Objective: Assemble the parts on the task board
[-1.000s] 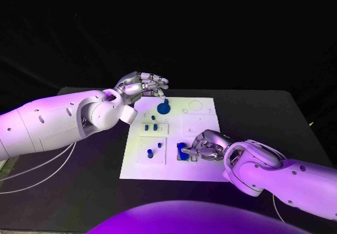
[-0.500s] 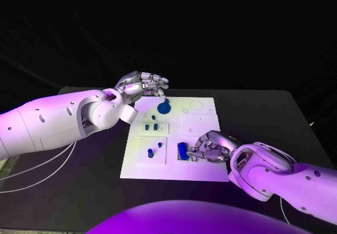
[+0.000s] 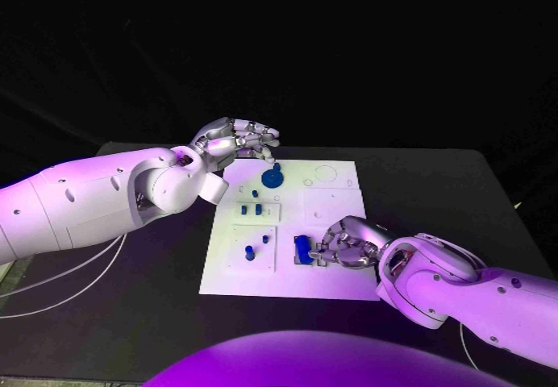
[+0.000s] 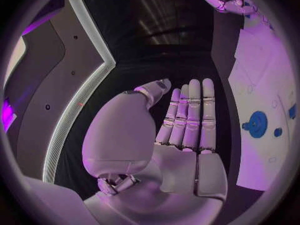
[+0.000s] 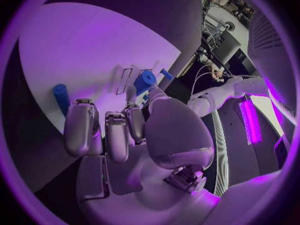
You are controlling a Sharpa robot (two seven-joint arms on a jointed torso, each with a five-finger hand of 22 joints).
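Note:
The white task board [image 3: 291, 278] lies mid-table. My right hand [image 3: 349, 243] hovers over its near right part, thumb and a finger closed near an upright blue block [image 3: 302, 248]. In the right wrist view that blue block [image 5: 145, 80] sits at the fingertips of the right hand [image 5: 125, 130], with a blue peg [image 5: 60, 96] farther off on the board [image 5: 81, 45]. My left hand [image 3: 239, 139] hovers over the board's far left corner and holds nothing. Its fingers [image 4: 190, 115] are stretched out. A round blue part [image 3: 272, 177] lies just below it, and is also visible as the round blue part [image 4: 256, 122].
Small blue pegs stand in the left panels of the board [image 3: 250, 210] [image 3: 249, 253]. Empty round and square recesses [image 3: 323, 172] mark the board's far right. Black table [image 3: 430, 185] surrounds the board, and white cables [image 3: 70, 282] trail at the left.
My right forearm has shifted slightly while its hand stays at the blue block. The left hand has not moved.

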